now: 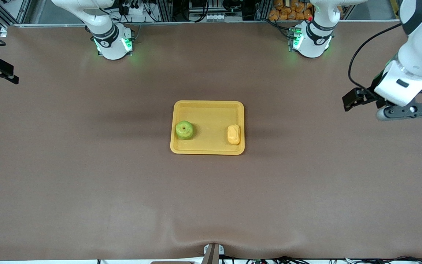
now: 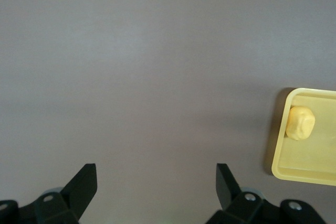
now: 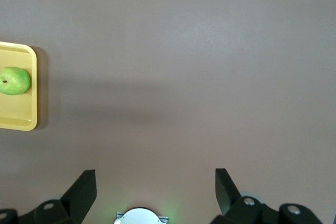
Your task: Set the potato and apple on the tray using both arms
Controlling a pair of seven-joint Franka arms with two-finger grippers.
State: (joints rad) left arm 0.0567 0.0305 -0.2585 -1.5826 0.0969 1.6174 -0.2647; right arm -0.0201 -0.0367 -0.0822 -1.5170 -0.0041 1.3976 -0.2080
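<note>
The yellow-orange tray [image 1: 211, 117] lies in the middle of the table. On it rests the green apple [image 1: 184, 129], toward the right arm's end, and the yellow potato [image 1: 233, 134], toward the left arm's end. My left gripper [image 1: 350, 102] hangs open and empty over bare table at the left arm's end, well apart from the tray. My right gripper [image 1: 2, 73] is open and empty at the right arm's end. In the left wrist view, the left gripper [image 2: 156, 182] frames bare table, with the potato [image 2: 300, 122] and tray [image 2: 310, 166] off to one side. The right gripper [image 3: 156, 184] likewise sees the apple [image 3: 14, 81] on the tray [image 3: 21, 121].
The two arm bases [image 1: 114, 42] [image 1: 311, 40], lit green, stand at the table's edge farthest from the front camera. A small clamp [image 1: 213, 253] sits at the nearest edge. Brown table cover surrounds the tray on all sides.
</note>
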